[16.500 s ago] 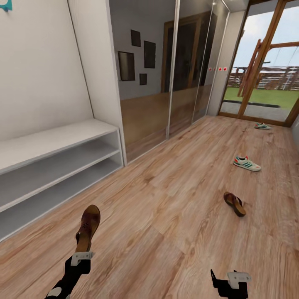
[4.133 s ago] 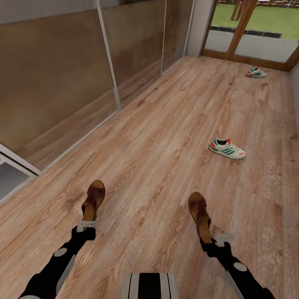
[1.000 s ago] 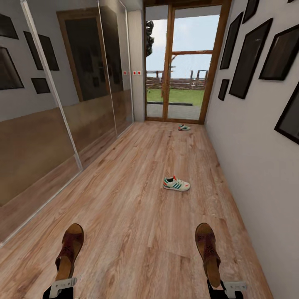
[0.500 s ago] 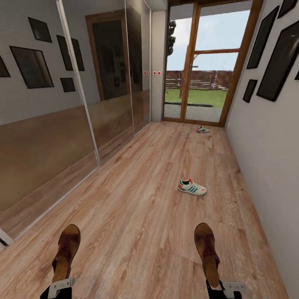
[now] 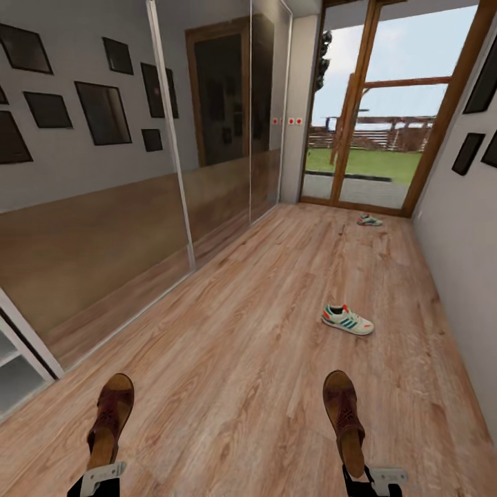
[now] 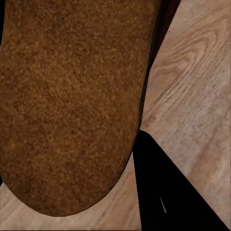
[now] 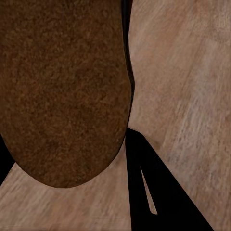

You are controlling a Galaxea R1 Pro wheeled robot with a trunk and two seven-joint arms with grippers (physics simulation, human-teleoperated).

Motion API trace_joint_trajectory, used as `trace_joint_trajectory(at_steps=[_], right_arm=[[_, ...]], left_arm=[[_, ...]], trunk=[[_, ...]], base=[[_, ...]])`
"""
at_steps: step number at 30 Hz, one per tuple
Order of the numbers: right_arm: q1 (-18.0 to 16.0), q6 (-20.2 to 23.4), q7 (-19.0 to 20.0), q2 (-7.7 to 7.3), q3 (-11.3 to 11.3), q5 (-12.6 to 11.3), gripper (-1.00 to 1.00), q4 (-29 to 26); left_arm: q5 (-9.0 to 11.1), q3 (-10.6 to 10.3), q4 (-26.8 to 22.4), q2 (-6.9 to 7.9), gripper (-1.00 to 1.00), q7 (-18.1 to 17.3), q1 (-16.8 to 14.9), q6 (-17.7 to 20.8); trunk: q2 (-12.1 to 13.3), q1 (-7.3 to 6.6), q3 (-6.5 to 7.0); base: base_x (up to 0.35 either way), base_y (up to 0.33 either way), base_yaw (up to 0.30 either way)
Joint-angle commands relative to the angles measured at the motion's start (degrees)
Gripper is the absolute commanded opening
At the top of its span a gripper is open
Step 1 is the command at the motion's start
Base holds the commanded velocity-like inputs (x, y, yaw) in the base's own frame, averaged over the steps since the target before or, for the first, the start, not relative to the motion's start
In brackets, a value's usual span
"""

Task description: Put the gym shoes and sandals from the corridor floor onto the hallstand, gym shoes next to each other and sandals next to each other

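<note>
A brown, grainy sandal (image 6: pixel 72 101) sole is seen close up, its rounded end near the camera. One dark finger (image 6: pixel 168 192) is seen beside that end. Light wood-plank floor (image 6: pixel 192 86) is visible behind both.

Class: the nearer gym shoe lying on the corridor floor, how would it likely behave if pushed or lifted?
The nearer gym shoe rests flat on its sole, so a push would probably slide it, not roll it. Its low, wide shape suggests little tipping. It looks light; the upper may flex.
</note>
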Motion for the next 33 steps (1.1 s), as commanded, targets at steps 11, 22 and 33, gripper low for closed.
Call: trace_joint_trajectory(at_steps=[11,22,33], right_arm=[[-0.01,-0.15,0.27,0.03,-0.34,0.17,-1.00,-0.05],[0.00,-0.17,-3.48,0.03,-0.29,0.24,-1.00,-0.08],[0.01,-0.13,-4.80,0.03,-0.26,0.26,-1.00,-0.03]], left_arm=[[0.35,0.06,0.06,0.00,-1.00,-0.36,-0.05,-0.11],[0.35,0.06,0.06,0.01,-1.00,-0.36,-0.05,-0.11],[0.35,0.06,0.06,0.01,-1.00,-0.36,-0.05,-0.11]], trunk=[[-0.02,-0.01,-0.05],[-0.02,-0.01,-0.05],[-0.02,-0.01,-0.05]], base=[[0.000,0.000,0.281],[0.000,0.000,0.281],[0.000,0.000,0.281]])
